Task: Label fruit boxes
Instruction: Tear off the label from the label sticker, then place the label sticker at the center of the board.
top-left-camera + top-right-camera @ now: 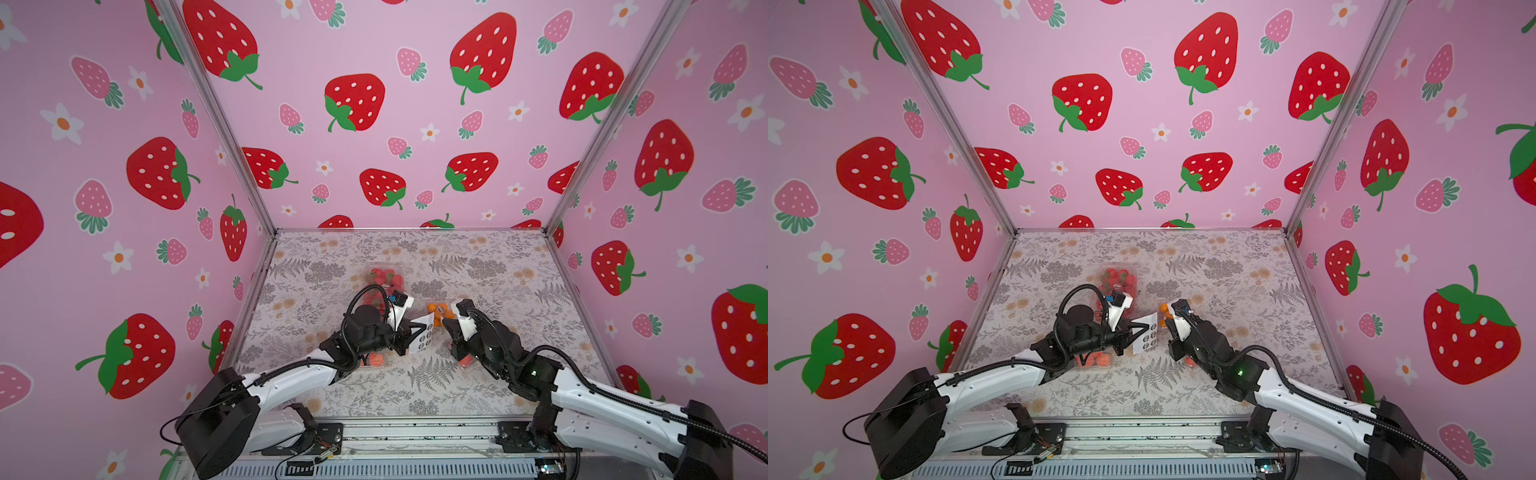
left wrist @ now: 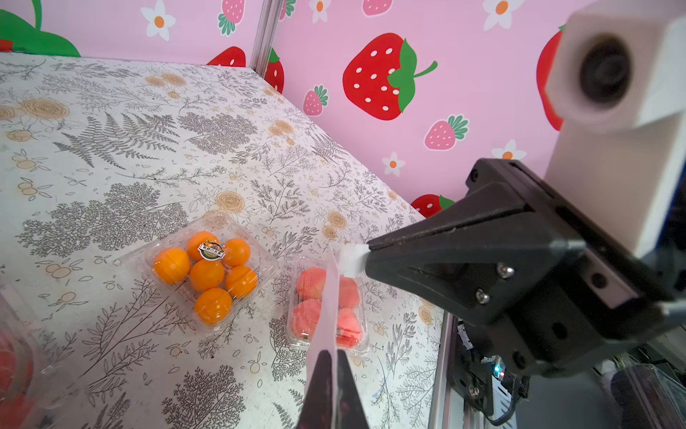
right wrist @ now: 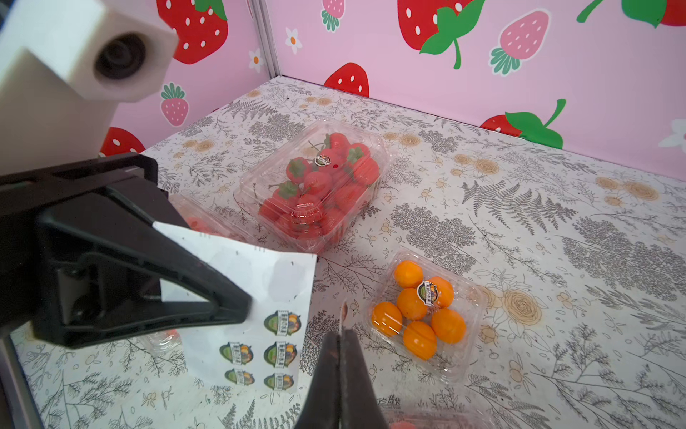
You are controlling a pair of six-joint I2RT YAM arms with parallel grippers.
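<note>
My left gripper (image 2: 331,356) is shut on a white sticker sheet (image 3: 260,297) with several round dark stickers, held above the table. My right gripper (image 3: 340,334) is shut just beside the sheet's edge, with a thin sticker (image 3: 343,315) pinched at its tip. The fruit boxes are clear punnets. The strawberry box (image 3: 315,185) and the orange box (image 3: 423,312) each carry a round label on the lid. The small peach-pink box (image 2: 326,308) lies below my right gripper. A larger peach-pink box (image 1: 372,359) is mostly hidden under my left arm.
The floral table (image 1: 478,386) is walled in by strawberry-print panels (image 1: 395,124) on three sides, with metal corner posts (image 1: 266,216). The arm bases stand on the front rail (image 1: 415,432).
</note>
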